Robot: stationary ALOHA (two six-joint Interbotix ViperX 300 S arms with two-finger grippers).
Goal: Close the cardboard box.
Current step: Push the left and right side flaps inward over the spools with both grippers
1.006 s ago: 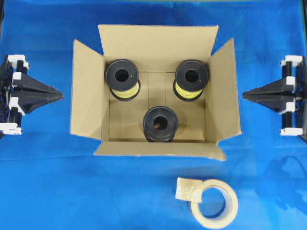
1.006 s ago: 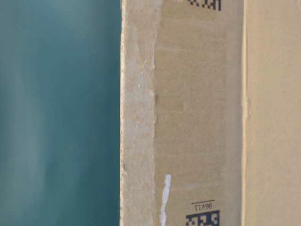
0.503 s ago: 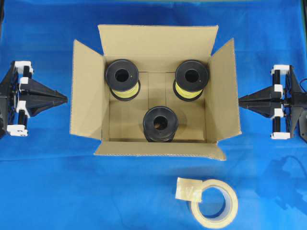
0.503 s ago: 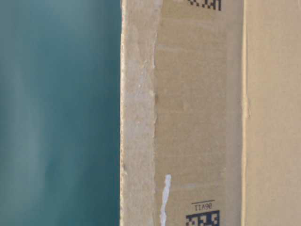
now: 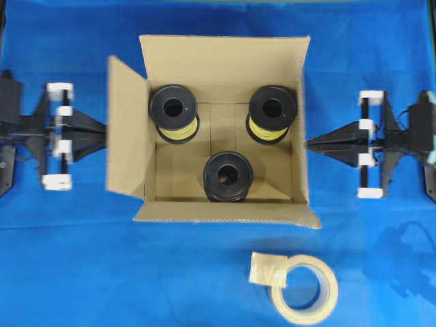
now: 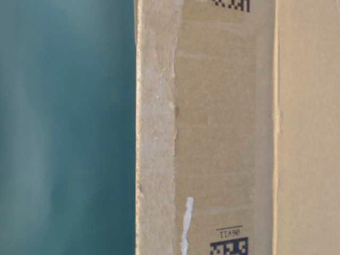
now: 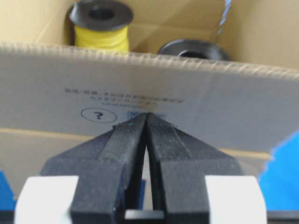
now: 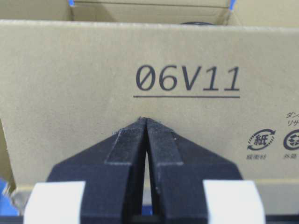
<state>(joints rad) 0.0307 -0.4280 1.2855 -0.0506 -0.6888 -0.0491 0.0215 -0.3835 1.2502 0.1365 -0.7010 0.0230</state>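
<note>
Overhead view: the cardboard box (image 5: 221,129) sits open-topped at the centre of the blue cloth (image 5: 102,272). The far flap stands spread back, the near flap lies folded outward, the left flap (image 5: 126,136) leans outward at an angle, and the right flap stands close to upright, seen nearly edge-on. Inside stand three black spools: one wound with yellow at far left (image 5: 174,112), one wound with yellow at far right (image 5: 272,113), and one at near centre (image 5: 228,176).

The left gripper (image 5: 103,129) lies level at the left of the box, its fingers pressed together, its tip at the outer face of the left flap. The left wrist view shows that tip against printed cardboard (image 7: 149,98).

The right gripper (image 5: 308,143) lies level at the right, fingers likewise together, its tip at the right flap. In the right wrist view the tip meets the cardboard just under the printed code "06V11" (image 8: 188,78).

A beige tape roll (image 5: 304,284) lies on the cloth near the viewer, right of centre, apart from the box.

The table-level view shows only a close stretch of the box wall (image 6: 223,127).
</note>
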